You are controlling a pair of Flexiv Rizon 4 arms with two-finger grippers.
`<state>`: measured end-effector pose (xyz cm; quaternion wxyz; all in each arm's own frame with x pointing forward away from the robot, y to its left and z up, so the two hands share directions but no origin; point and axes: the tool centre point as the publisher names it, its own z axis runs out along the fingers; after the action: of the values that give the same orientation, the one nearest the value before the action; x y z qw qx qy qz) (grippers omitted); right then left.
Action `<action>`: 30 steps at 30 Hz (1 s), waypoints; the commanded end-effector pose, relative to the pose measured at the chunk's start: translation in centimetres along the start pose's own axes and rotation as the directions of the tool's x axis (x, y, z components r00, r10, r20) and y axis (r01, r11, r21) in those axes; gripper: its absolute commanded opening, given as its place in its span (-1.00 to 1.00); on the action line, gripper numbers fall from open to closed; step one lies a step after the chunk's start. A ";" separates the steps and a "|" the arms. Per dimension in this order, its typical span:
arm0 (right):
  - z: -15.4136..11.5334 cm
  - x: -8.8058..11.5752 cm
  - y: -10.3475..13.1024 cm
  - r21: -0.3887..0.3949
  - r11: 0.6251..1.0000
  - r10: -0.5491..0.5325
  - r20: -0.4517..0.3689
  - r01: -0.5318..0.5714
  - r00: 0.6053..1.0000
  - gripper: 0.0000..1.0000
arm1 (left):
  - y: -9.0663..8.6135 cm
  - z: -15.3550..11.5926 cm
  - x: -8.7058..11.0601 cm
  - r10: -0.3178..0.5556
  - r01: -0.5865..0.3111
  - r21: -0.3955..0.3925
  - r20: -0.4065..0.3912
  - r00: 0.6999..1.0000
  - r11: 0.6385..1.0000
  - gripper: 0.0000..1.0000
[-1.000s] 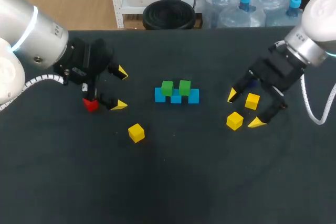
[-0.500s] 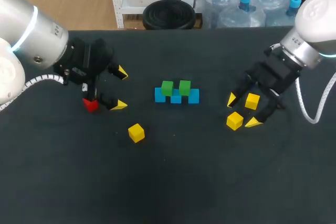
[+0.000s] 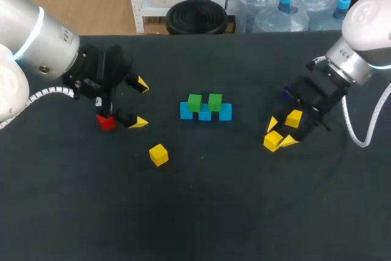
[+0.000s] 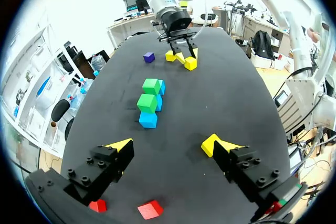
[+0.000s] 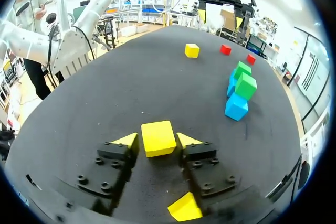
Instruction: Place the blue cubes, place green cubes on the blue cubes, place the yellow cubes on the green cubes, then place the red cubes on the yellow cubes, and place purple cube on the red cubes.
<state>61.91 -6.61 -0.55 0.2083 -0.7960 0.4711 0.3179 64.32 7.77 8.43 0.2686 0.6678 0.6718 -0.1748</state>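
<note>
Stack point(image 3: 205, 108) mid-table btwn L pincer point(image 3: 140, 102), R pincer point(image 3: 280, 132) round cube point(image 3: 272, 142).

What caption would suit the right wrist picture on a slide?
Right tool closes on a yellow cube; green cubes top blue cubes ahead.

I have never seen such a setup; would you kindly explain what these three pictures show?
Two robot arms work at a black table. The overhead picture shows the left arm and right arm. The round pictures come from a camera on each wrist. On the table sit three blue cubes carrying two green cubes, plus loose red cubes, a purple cube and spare yellow cubes. The right jaws are closing on a yellow cube; the left jaws are open, empty.
</note>
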 end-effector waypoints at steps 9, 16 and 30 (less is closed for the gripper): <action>-0.9 -0.8 -1.0 0.041 0.998 0.045 0.010 -0.046 0.999 -1.00 | 0.0 0.0 0.1 0.003 -0.003 -0.001 0.005 1.000 1.000 1.00; -2.7 -3.2 -2.8 0.159 0.969 0.185 0.039 -0.189 0.982 -1.00 | 0.0 0.0 0.1 0.003 -0.003 -0.001 0.005 1.000 1.000 1.00; -2.9 -8.7 -6.4 0.264 0.931 0.255 0.029 -0.254 0.966 -1.00 | 0.0 0.0 0.1 0.003 -0.003 -0.001 0.005 1.000 1.000 1.00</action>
<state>65.62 -0.88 7.54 0.2701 -0.6935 0.6026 0.2880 64.32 7.77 8.43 0.2686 0.6678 0.6718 -0.1748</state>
